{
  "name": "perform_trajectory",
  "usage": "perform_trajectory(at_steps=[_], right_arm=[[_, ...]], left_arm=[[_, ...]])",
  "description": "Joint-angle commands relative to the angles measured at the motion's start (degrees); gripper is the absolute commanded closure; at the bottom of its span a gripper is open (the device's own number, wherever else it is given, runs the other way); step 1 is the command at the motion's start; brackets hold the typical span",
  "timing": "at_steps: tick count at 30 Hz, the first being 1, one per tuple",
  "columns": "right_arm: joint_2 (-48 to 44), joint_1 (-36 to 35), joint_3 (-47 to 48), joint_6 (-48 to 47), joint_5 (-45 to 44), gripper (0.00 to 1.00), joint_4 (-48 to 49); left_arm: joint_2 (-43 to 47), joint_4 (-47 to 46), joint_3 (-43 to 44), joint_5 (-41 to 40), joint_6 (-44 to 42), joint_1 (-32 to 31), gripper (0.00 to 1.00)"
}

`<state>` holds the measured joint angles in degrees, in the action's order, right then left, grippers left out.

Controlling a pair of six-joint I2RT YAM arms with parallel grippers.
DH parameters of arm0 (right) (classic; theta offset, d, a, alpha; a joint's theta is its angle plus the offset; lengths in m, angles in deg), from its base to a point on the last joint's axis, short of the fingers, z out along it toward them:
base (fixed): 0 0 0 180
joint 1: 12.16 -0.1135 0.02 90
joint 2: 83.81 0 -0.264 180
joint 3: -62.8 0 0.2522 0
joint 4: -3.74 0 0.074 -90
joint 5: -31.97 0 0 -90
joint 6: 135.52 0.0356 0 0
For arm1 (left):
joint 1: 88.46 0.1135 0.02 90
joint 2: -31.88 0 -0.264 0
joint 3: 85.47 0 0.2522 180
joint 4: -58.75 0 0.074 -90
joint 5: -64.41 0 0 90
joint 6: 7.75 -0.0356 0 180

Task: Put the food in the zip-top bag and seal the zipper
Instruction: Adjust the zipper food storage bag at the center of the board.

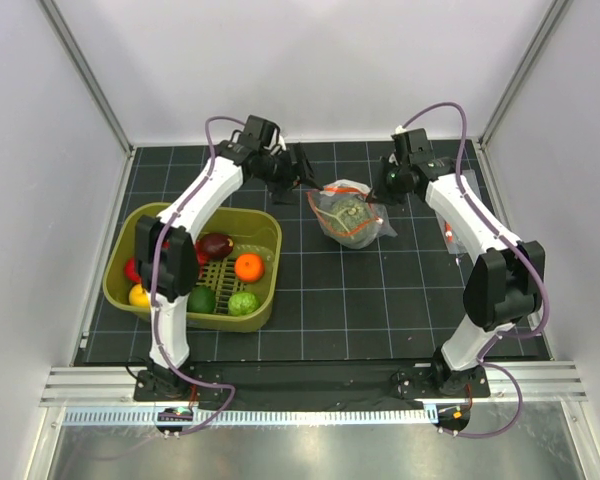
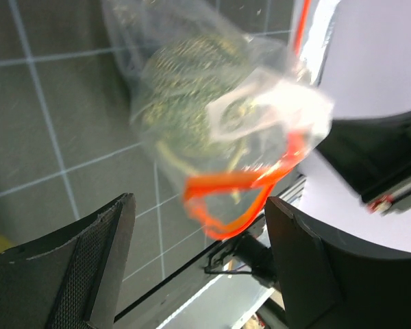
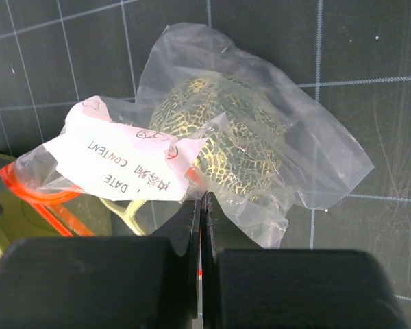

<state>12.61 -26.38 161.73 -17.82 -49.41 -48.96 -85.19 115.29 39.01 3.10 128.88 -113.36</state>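
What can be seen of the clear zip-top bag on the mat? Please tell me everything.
The zip-top bag is thin, clear, crinkled plastic with a white label printed DATE and CONTENT. Its orange-red zipper gapes in a loop, so the mouth is unsealed. Inside sits one round, pale-green mottled fruit. The bag seems to rest on the black gridded mat. The shut right pincer pinches its edge near the mouth; the open left pincer faces the mouth without gripping it.

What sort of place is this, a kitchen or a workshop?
Most likely a robot test booth, not a kitchen: plain white walls box in a black gridded mat, two arms are bolted at its edge, and fruit sits in a green basket.
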Motion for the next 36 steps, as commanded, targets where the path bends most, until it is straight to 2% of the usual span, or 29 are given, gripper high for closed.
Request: perform_trajectory(at_steps=[1,6,13,14,16,18,19,21,24,25,26,27,31,36], right_arm=[[0.61,1.29,-0.35,2.09,2.1,0.99,2.03],[1.31,2.44,-0.61,3.06,2.27,0.99,2.11],[1.4,2.53,-0.53,3.32,2.28,0.99,2.46],[1.23,2.44,-0.53,3.32,2.19,0.99,2.55],[1.05,2.44,-0.53,3.32,2.1,0.99,2.46],[0.79,2.44,-0.44,3.15,2.1,0.99,2.55],[0.61,2.44,-0.44,3.06,2.1,0.99,2.55],[0.43,2.44,-0.35,2.88,1.66,0.99,2.38],[0.26,2.44,-0.09,2.62,1.4,0.99,2.55],[0.26,2.44,0.0,2.71,1.22,0.99,2.64],[0.17,2.44,0.0,2.71,1.22,0.99,2.73],[0.08,2.44,0.0,2.71,0.96,0.99,2.73],[-0.27,2.53,-0.35,2.71,0.78,0.99,3.08],[-0.62,2.53,-0.79,2.71,-0.18,0.99,2.9]], left_arm=[[7.47,0.11,-3.47,-2.14,-2.34,-0.06,0.2],[8.36,-0.33,-3.85,-2.85,-0.66,-1.02,0.22],[-0.06,2.03,6.25,-1.0,-0.4,-3.3,0.31],[-1.13,2.82,7.57,-0.48,-0.58,-3.92,0.38],[-3.15,3.62,10.91,-0.39,-0.66,-4.27,0.43],[-5.44,4.59,12.93,-0.74,-0.49,-4.71,0.53],[-5.96,4.76,13.29,-0.74,-0.4,-4.63,0.63],[-6.76,5.11,13.91,-0.91,-0.31,-4.63,0.68],[-6.06,5.55,12.86,-1.61,-0.4,-4.8,0.61],[-5.62,6.08,12.42,-2.05,-1.1,-4.8,0.44],[-5.27,6.34,11.9,-2.58,-1.54,-4.89,0.39],[-4.4,6.61,11.11,-3.45,-1.98,-4.89,0.37],[-4.65,8.71,10.66,-4.69,-3.39,-4.98,0.41],[-5.97,13.64,13.91,-6.89,-4.79,-4.98,0.41]])
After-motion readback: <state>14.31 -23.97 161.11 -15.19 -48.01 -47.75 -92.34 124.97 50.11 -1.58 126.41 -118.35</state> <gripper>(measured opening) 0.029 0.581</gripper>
